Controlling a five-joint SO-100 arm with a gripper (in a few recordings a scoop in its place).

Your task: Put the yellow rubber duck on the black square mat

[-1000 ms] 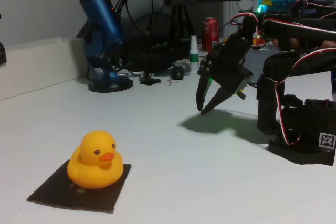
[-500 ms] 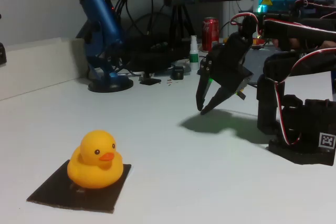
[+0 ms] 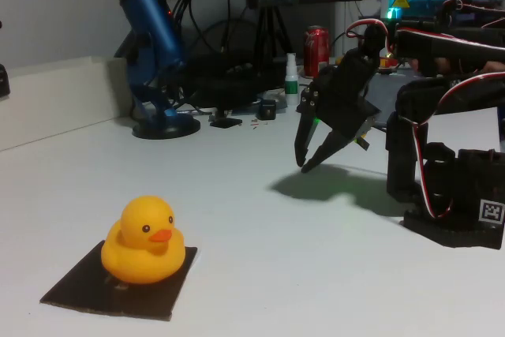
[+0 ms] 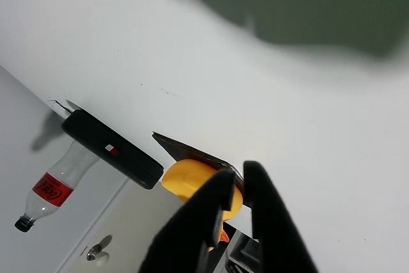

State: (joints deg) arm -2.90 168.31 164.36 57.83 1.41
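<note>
The yellow rubber duck (image 3: 146,242) sits upright on the black square mat (image 3: 110,288) at the front left of the white table, beak to the right. My gripper (image 3: 303,165) hangs far off to the right, just above the table, fingers together and holding nothing. In the wrist view the dark fingers (image 4: 220,206) partly cover the duck (image 4: 188,180), which rests on the mat (image 4: 192,151) in the distance.
A blue microphone (image 3: 151,45) on a round stand, a red can (image 3: 317,49) and a small white bottle (image 3: 291,78) line the back. The arm's black base (image 3: 454,203) stands at the right. The wrist view holds a flat black object (image 4: 112,148) and a plastic bottle (image 4: 54,187).
</note>
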